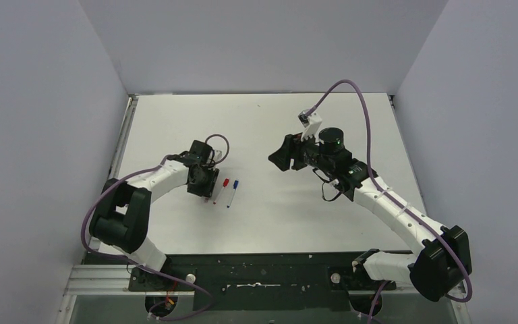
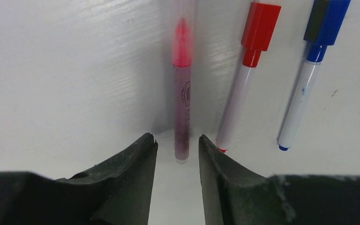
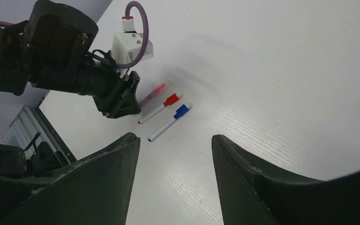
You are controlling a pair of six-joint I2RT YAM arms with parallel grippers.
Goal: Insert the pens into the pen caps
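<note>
We're down low with the left tool (image 2: 176,140), and its jaws stand narrowly apart, holding nothing. The tail of the pink pen (image 2: 183,93) lies flat between the fingertips, apparently untouched. A pale cap (image 2: 182,28) seems to sit over its bright tip. Just beside it lies the red pen (image 2: 236,103) wearing its red cap (image 2: 261,26), then the blue pen (image 2: 300,103) under its blue cap (image 2: 330,21). All three look capped to us, so the job seems near its end.

If that pale cap needs seating, we'd grip further up the barrel, not at the tail, and push straight along the pen's line. Mind the red pen: its end lies just beside one finger, and a careless squeeze could nudge it.

The right tool (image 3: 173,138) hangs wide and empty, well apart from the pens, free to brace the cap end.

The desk (image 3: 286,70) is white and smooth with a faint grain, so thin pens may roll. Plain grey walls (image 1: 256,40) close us in on three sides.
</note>
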